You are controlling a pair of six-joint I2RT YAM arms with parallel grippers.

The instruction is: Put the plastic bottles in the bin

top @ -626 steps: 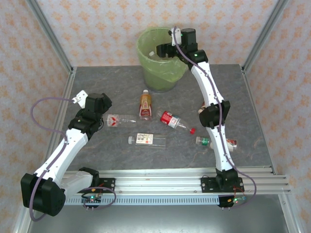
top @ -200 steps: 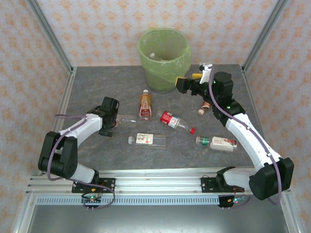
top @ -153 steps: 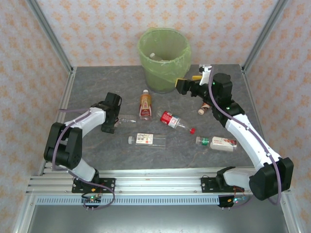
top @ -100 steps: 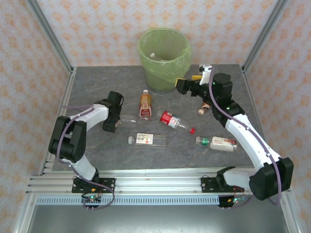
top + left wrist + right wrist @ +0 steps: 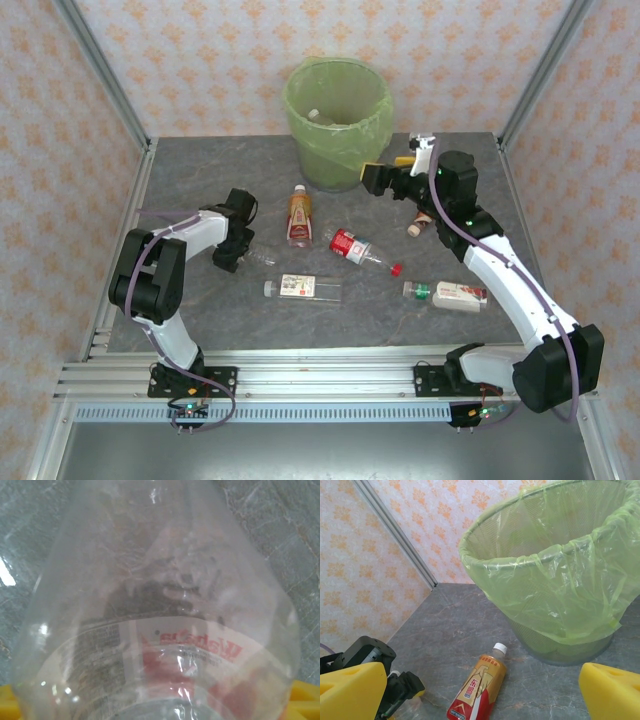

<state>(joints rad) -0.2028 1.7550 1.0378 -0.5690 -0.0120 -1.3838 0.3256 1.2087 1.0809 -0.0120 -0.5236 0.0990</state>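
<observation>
The left arm has folded in over the left side of the surface (image 5: 190, 180). The left gripper (image 5: 238, 245) now straddles a clear red-labelled bottle (image 5: 165, 645), yellow fingers apart either side, apparently not yet clamped. The right gripper (image 5: 376, 178), open and empty, has drawn back from above the bin (image 5: 330, 150) at the far edge. Five more plastic bottles (image 5: 300, 288) lie mid-surface, so much remains.

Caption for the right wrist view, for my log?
Open jaws frame the green-lined bin and an orange-labelled bottle lying on the table before it.
</observation>
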